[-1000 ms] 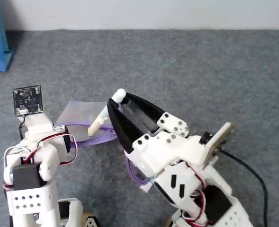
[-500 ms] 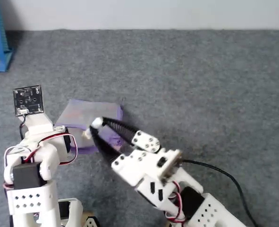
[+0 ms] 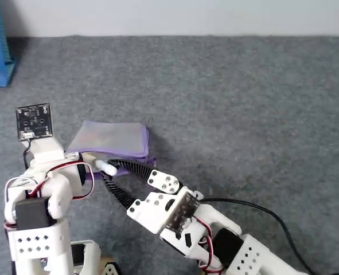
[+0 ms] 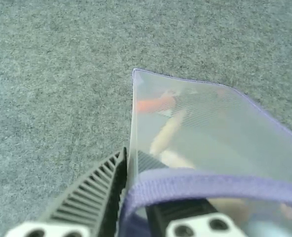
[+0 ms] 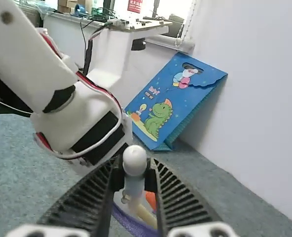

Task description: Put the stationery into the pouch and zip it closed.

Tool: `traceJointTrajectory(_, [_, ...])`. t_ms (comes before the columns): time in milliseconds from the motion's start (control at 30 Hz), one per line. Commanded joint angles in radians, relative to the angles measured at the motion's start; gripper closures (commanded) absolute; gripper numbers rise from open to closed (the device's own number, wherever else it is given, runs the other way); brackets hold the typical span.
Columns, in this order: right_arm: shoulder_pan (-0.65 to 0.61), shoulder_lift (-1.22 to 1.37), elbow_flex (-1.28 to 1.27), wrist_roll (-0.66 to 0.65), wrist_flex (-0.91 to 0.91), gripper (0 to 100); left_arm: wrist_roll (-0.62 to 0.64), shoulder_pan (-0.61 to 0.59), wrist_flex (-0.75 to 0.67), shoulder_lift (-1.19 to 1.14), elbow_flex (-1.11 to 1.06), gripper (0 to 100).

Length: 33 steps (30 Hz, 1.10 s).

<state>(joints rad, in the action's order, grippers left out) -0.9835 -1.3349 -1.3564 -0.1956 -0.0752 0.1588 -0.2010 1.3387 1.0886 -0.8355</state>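
At the left wrist we see stationery (image 4: 166, 132) inside the pouch (image 4: 220, 123) the left jaws pinch, while the right jaws, clenching a pen (image 5: 134, 163), have dropped to its mouth.

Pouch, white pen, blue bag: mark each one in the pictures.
pouch (image 4: 200, 128), left wrist view, on its clear side wall.
white pen (image 5: 134, 159), right wrist view, on its rounded end.
blue bag (image 5: 195, 98), right wrist view, on its front face.

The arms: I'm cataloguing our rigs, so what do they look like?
Both are white plastic with black servo blocks. The left arm carries red, white and black wires and a black circuit board. The right arm has ribbed black jaws, screw holes and a black cable.
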Motion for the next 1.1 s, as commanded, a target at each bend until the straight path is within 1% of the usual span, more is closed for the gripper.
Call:
traceJointTrajectory(0, [0.058,-0.035,0.040,-0.018,0.002,99.1,0.009,-0.006,-0.014,-0.003,0.008,99])
traceJointTrajectory(100, [0.073,-0.107,0.051,-0.021,-0.005,99.1,0.008,-0.006,-0.014,-0.003,0.008,99])
traceJointTrajectory(233, [0.073,-0.186,0.054,-0.092,-0.067,99.1,0.008,-0.006,-0.014,-0.003,0.008,99])
traceJointTrajectory(433, [0.071,-0.148,0.054,-0.149,-0.177,98.1,0.008,-0.006,-0.014,-0.003,0.008,99])
traceJointTrajectory(500, [0.070,-0.110,0.055,-0.152,-0.186,93.2,0.008,-0.006,-0.014,-0.003,0.008,99])
traceJointTrajectory(633, [0.068,-0.051,0.058,-0.124,-0.182,76.8,0.008,-0.006,-0.014,-0.003,0.008,99])
traceJointTrajectory(667, [0.068,-0.047,0.064,-0.110,-0.183,75.3,0.008,-0.006,-0.014,-0.003,0.008,99])
traceJointTrajectory(733, [0.068,-0.045,0.080,-0.084,-0.191,76.6,0.008,-0.006,-0.014,-0.003,0.008,99])
traceJointTrajectory(867, [0.076,-0.047,0.121,-0.077,-0.197,82.7,0.008,-0.006,-0.014,-0.003,0.008,99])
traceJointTrajectory(933, [0.101,-0.047,0.152,-0.057,-0.245,85.3,0.008,-0.006,-0.014,-0.003,0.008,99])
traceJointTrajectory(1067, [0.205,-0.047,0.245,0.149,-0.433,88.7,0.008,-0.038,-0.015,-0.003,0.012,99])
